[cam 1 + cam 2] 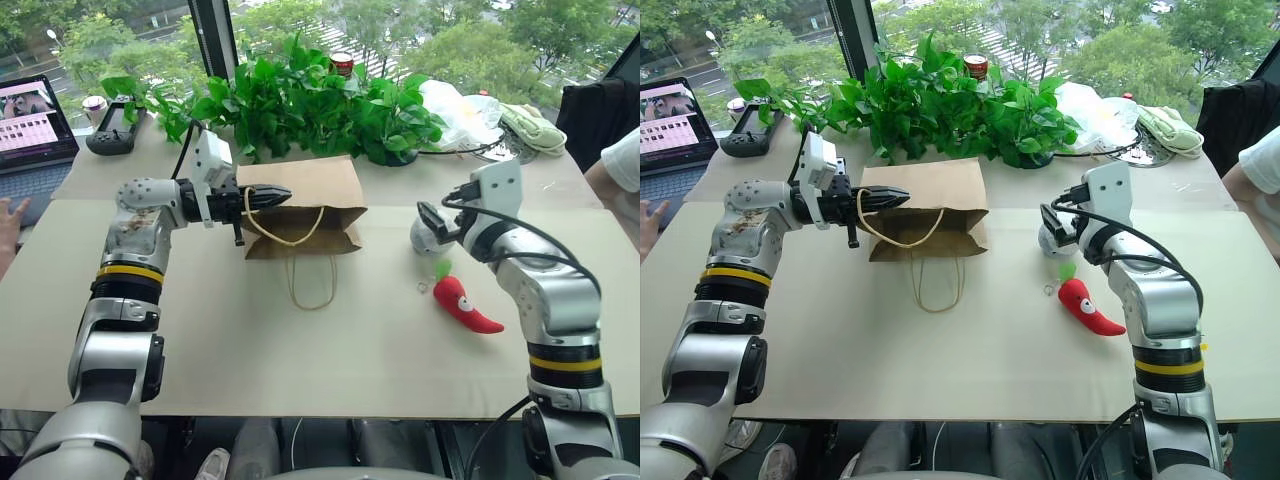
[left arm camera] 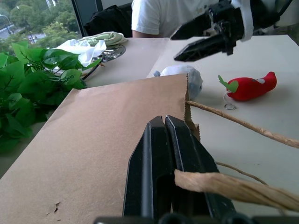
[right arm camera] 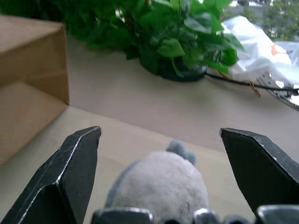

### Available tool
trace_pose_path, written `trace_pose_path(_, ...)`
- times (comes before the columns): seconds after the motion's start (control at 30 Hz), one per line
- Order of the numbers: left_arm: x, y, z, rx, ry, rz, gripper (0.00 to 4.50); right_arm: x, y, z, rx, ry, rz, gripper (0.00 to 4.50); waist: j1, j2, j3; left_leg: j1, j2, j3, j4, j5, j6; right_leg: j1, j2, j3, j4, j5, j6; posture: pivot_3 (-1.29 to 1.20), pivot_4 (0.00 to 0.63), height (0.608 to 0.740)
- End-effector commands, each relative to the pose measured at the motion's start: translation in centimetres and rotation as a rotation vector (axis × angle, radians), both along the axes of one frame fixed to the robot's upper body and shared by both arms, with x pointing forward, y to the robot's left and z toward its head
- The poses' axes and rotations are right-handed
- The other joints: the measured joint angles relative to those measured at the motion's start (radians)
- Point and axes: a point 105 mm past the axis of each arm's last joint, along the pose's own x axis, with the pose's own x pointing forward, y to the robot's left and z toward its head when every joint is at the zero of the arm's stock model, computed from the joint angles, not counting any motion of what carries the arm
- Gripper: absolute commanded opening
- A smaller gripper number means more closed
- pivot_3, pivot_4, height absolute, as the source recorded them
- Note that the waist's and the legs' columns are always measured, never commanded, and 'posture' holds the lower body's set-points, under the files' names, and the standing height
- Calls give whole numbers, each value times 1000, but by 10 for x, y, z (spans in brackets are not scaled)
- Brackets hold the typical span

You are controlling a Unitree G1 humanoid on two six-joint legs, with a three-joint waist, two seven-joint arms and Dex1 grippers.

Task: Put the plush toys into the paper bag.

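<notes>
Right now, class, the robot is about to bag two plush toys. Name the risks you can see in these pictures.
1. The right gripper is open above the grey ball without gripping it; closing off-centre could push the round toy away.
2. The left gripper is shut on the paper bag at its cord handle; the bag lies flat, so toys may miss its mouth.
3. The chili pepper lies beside the right arm and could be knocked.

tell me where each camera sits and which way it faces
Head views: on the head, looking forward and down at the table; both arms show.
Left wrist view: along the shut left gripper clamping the paper bag by its handle.
Right wrist view: along the open right gripper over the grey ball.
Shared: bag, ball, plants.
</notes>
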Motion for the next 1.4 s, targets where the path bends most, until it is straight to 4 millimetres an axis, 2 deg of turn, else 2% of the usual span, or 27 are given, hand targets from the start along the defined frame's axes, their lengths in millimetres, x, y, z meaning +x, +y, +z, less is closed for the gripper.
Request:
trace_pose_path(0.03,-1,-1,14,-14,-54,-6,8,-35,43,15,28,-27,272,4500,1,0,0,0,0,0,0,0,0,0,0,0,0,0,0,0,150,717)
trace_pose_path(0.1,-1,-2,14,-17,-53,-7,8,-51,65,3,27,45,393,4500,0,0,0,0,0,0,0,0,0,0,0,0,0,0,0,0,150,717)
trace_pose_path(0.2,-1,-3,15,-18,-53,-10,0,-47,66,-11,35,97,361,3832,0,0,0,0,0,-1,0,0,0,0,0,0,0,0,0,0,150,717)
trace_pose_path(0.3,-1,-3,15,-17,-53,-11,0,-49,76,-15,43,118,390,2777,2,0,0,0,0,0,1,0,0,1,0,0,0,0,0,0,150,717)
trace_pose_path(0.57,-1,-5,17,-16,-55,-17,0,-60,125,-43,52,219,506,61,-3,0,0,0,0,-1,1,0,0,0,0,0,0,0,0,0,150,717)
trace_pose_path(0.77,-2,-7,19,-19,-54,-30,0,-26,143,-60,43,205,398,61,-2,0,0,0,0,-1,2,0,0,0,0,-1,0,0,0,0,150,717)
trace_pose_path(1.0,-3,-8,20,-17,-49,-40,0,9,149,-61,67,153,283,61,-3,0,0,-1,0,-1,0,0,0,-1,0,-1,1,0,0,0,150,717)
trace_pose_path(1.13,-4,-9,23,-23,-53,-41,0,18,155,-76,45,195,245,61,-5,0,0,-1,0,-1,0,0,0,-1,0,-1,1,0,0,0,150,717)
trace_pose_path(1.23,-2,-8,28,-49,-51,-19,0,15,158,-94,20,252,238,61,-7,0,0,-1,0,-1,0,0,0,-1,0,-2,1,0,0,0,150,717)
trace_pose_path(1.4,1,-6,37,-97,-42,7,0,12,154,-105,-1,288,230,61,-10,0,0,-1,0,-1,0,0,0,-1,0,-2,1,0,0,0,150,717)
